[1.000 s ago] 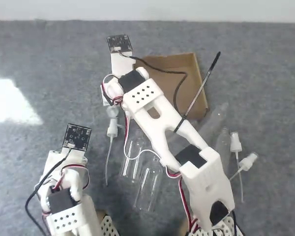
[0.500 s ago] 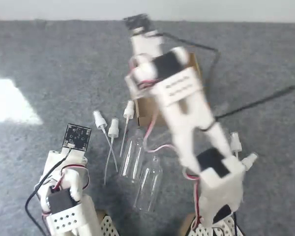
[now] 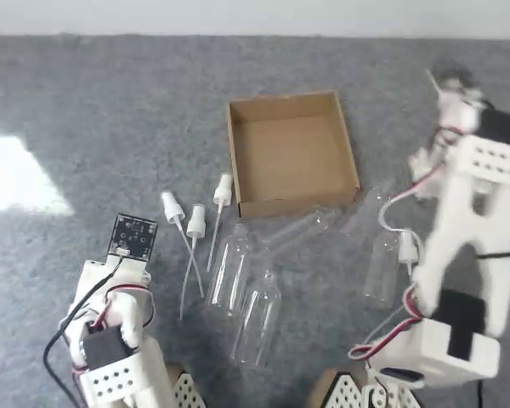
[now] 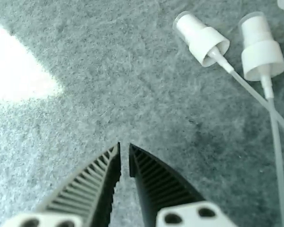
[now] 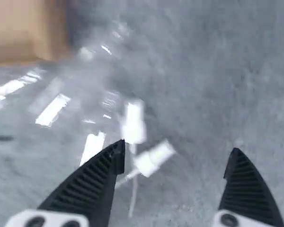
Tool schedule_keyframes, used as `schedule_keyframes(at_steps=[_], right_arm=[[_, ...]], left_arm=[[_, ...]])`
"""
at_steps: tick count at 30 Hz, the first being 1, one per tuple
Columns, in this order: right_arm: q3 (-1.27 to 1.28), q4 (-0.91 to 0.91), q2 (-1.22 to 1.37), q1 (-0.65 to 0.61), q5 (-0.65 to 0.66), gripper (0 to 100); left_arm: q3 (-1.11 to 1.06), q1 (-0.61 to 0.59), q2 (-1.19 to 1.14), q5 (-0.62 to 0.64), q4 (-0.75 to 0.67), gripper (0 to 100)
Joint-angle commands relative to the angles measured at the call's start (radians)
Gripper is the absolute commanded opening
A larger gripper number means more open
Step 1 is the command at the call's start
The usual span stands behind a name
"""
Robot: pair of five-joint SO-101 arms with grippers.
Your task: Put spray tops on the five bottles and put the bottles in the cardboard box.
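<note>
The right arm (image 3: 472, 212) stood blurred along the right edge of the scene, its base cut off at the near border. The right gripper (image 5: 175, 161) was spread wide with nothing between its fingers, and the right-hand spray tops (image 5: 132, 123), two hazy shapes, lay on the grey carpet (image 3: 85, 110) beyond it. The bottles (image 3: 229, 268) lay uncapped on their sides near the cardboard box (image 3: 293, 153): two to its near left, one along its near wall and others to its right. They were so clear that their outlines were hard to trace. The left-hand spray tops (image 3: 195, 223), three in a row, lay just left of the bottles with their tubes pointing near.

The left arm (image 3: 110, 348) sat partly cut off at the near-left corner. The left gripper (image 4: 124, 161) was pressed almost together on nothing, close above the carpet near two of those tops. Open carpet spread far and left of the box, with a patch of light (image 3: 17, 174) at the left edge.
</note>
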State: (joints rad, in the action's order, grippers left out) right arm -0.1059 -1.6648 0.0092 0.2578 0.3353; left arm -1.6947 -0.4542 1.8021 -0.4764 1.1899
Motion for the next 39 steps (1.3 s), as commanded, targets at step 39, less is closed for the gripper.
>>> schedule_keyframes(at_steps=[39], right_arm=[[0.689,0.734,-0.068,0.232,0.127,3.8]], left_arm=[[0.010,-0.005,0.026,-0.009,-0.005,3]])
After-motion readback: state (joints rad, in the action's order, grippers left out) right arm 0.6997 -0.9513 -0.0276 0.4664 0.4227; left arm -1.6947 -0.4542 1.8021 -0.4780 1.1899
